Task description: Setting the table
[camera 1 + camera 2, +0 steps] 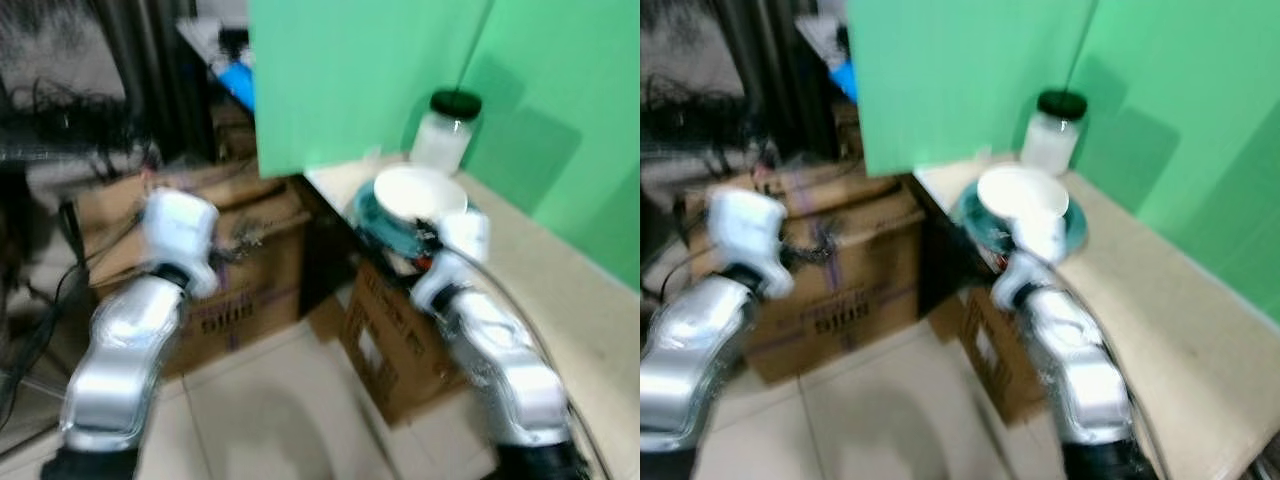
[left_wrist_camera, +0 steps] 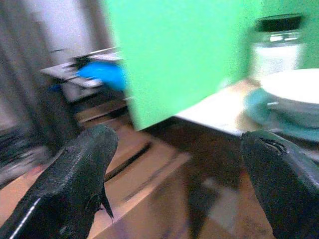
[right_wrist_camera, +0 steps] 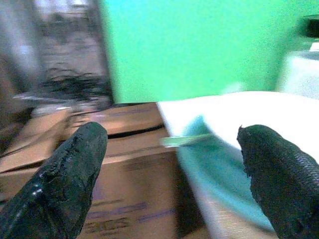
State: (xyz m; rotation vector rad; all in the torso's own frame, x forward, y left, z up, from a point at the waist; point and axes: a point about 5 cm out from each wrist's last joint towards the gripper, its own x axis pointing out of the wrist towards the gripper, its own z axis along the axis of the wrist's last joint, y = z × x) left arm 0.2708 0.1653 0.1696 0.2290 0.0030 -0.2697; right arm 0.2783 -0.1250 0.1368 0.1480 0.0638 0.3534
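White bowl (image 1: 420,195) on teal plate (image 1: 372,222); right gripper (image 3: 172,174) fingers spread

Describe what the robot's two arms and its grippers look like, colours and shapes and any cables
Both arms are shiny silver with rounded, bulging segments and a white, boxy wrist block. The left arm and the right arm turn black at their base. A thin dark cable runs along the right arm. Each gripper has two long, black, rough-textured fingers with rounded tips: left gripper, right gripper.

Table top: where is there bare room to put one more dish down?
The table is bare along its near stretch, between the teal plate and the green wall. The far corner is crowded: white bowl on that plate, jar just behind.
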